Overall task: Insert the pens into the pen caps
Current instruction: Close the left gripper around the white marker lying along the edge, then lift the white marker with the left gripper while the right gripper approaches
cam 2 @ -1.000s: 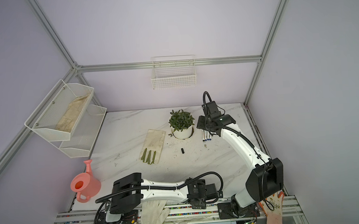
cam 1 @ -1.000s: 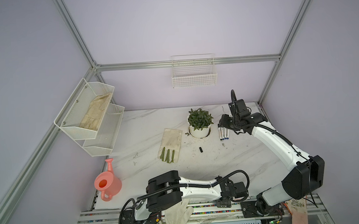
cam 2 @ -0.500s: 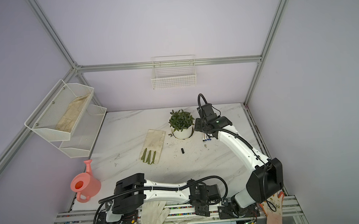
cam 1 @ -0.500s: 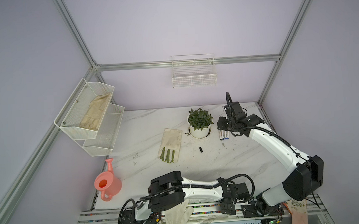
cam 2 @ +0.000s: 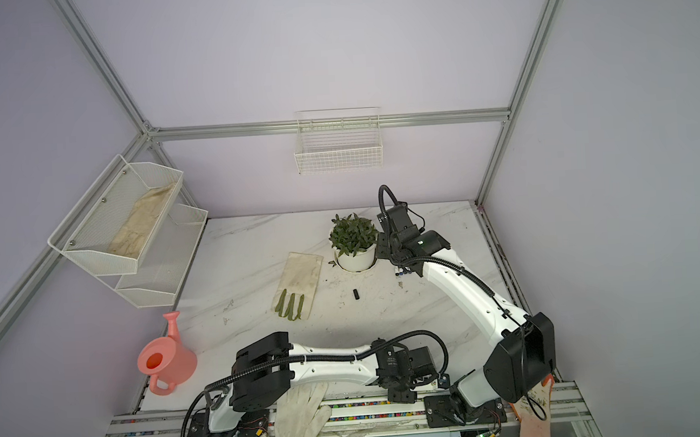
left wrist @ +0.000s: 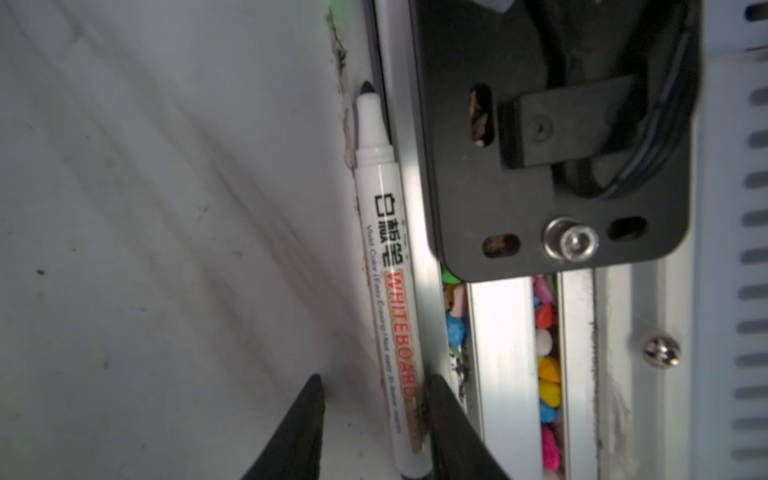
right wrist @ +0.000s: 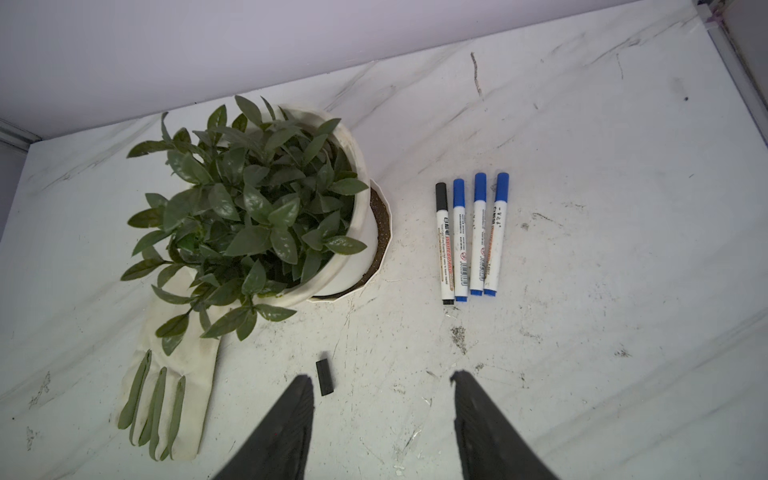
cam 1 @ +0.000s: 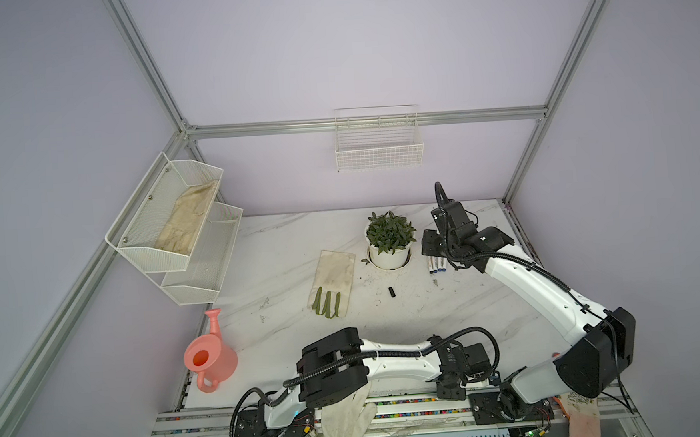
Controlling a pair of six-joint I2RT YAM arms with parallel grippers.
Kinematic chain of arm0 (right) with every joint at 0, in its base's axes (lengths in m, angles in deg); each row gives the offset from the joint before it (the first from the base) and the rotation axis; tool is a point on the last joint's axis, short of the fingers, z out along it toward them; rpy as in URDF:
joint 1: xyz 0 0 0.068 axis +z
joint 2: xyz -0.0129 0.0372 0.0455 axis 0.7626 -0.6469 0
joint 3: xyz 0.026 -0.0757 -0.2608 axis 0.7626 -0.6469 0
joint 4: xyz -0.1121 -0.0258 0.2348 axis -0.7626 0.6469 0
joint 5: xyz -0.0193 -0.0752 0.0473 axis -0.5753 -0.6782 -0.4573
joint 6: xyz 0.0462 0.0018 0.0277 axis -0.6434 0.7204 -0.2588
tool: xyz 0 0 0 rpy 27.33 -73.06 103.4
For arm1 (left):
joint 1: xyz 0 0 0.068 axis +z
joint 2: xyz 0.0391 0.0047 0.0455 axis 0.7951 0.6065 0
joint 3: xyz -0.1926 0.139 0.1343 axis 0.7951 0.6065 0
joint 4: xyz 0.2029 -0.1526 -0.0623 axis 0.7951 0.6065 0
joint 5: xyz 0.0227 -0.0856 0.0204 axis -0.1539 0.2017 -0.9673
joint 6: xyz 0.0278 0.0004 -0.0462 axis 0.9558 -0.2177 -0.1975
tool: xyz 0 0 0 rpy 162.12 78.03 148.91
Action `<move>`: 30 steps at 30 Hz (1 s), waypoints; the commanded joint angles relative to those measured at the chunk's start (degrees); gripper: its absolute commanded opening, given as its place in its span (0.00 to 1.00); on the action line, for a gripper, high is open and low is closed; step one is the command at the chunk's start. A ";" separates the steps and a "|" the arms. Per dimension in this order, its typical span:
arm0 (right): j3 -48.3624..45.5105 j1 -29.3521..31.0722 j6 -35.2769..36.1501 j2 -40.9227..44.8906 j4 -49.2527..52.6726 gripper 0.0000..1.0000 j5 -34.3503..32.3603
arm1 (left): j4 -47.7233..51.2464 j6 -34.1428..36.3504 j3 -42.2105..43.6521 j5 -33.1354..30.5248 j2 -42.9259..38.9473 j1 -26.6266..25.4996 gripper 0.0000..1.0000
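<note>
Though uncapped, slim glossy cylindrical pen

Left arm and right arm: white links, black joints, ribbed black cables; tapered black fingers.

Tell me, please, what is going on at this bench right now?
The left gripper sits at the front edge of the table, its jaws either side of an uncapped pen lying along the rail; a gap shows on one side, so it is not pinched yet. The right gripper hovers open near the potted plant. Four capped pens lie in a row, and one loose black cap lies apart from them.
</note>
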 commanded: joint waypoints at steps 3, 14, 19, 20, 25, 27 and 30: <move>-0.10 0.47 0.82 1.52 -0.14 0.57 -1.98 | -0.77 -4.26 -2.54 -7.59 4.49 1.35 0.32; -0.82 0.79 1.00 3.24 -0.55 0.59 -3.96 | -0.87 -7.46 1.44 -14.97 3.38 0.93 0.00; -0.09 2.98 3.03 3.46 -1.18 0.59 -5.65 | -6.76 -14.67 7.35 -17.52 -3.26 4.75 0.00; 0.02 3.54 3.71 3.54 -1.35 0.60 -5.95 | -9.05 -18.49 9.70 -16.35 -6.42 6.77 0.00; -4.20 7.24 9.72 8.76 -5.86 0.61 -8.74 | -29.12 -37.43 26.07 -6.81 -18.74 18.93 0.00; -8.15 10.79 15.50 12.84 -9.28 0.63 -6.02 | -30.61 -36.49 26.83 -8.95 -19.60 20.12 0.00; -11.75 14.54 21.53 18.48 -9.22 0.67 -2.08 | -22.71 -38.91 24.39 -19.84 -19.97 20.57 0.00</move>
